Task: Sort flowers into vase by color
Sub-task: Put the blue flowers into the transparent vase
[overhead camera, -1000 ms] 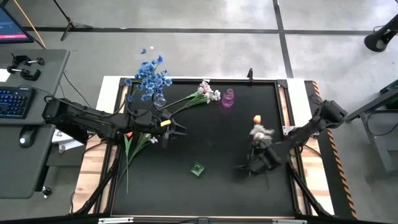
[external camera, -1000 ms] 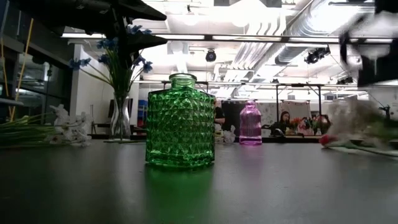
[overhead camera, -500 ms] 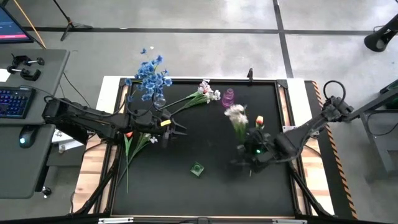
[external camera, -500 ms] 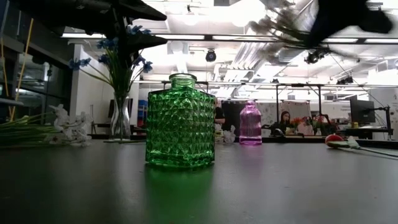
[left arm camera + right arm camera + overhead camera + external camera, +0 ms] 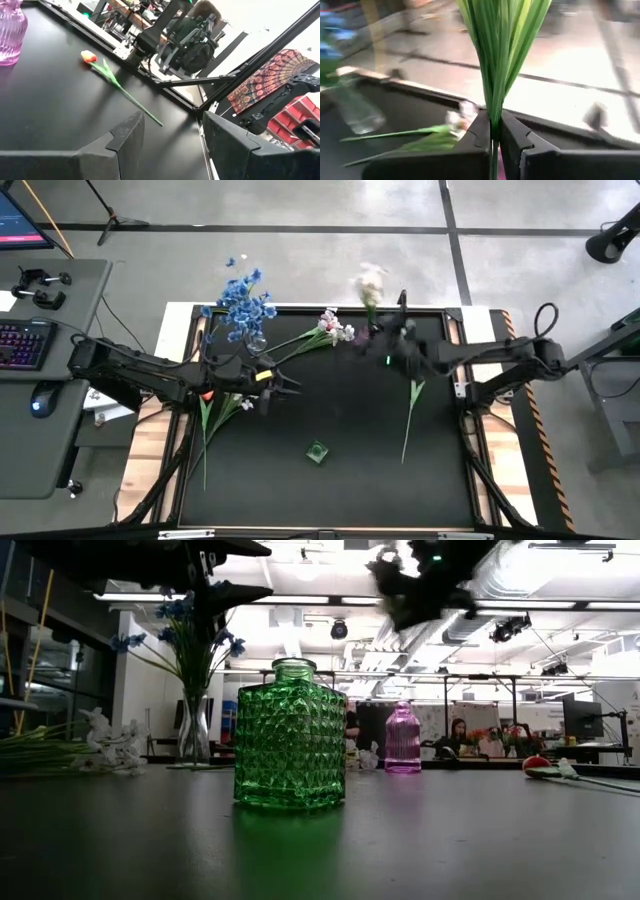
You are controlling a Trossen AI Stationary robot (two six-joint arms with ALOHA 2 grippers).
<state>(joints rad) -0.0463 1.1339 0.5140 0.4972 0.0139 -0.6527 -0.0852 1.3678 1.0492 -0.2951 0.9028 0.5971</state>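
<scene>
Item: white-blossomed artificial flower bunch on green stems. Location: carried above the far edge of the black table, near the small pink glass bottle vase. Held by: right gripper, its two dark fingers clamped on the bundled stems, as the right wrist view shows plainly.

Item: clear glass vase with blue blossom clusters. Location: far left corner of the table; already filled.

Item: white-and-pale-pink blossom spray. Location: lying flat on the table between the blue bunch and the pink vase; not yet sorted.

Item: single orange tulip on a thin green stem. Location: lying flat on the right half of the table; not yet sorted.

Item: green faceted square glass bottle. Location: near middle of the table; nothing visible in it.

Item: left gripper. Location: low over the table's left side, just beside loose green stems; fingers apart, holding nothing; waiting.

Step in hand, by judgement: transport of the white bunch toward a vase, probably the pink one.

Next move calls for: turning the stems downward, centring their ends over the narrow neck, and lowering before release. The narrow mouth leaves little margin.
</scene>
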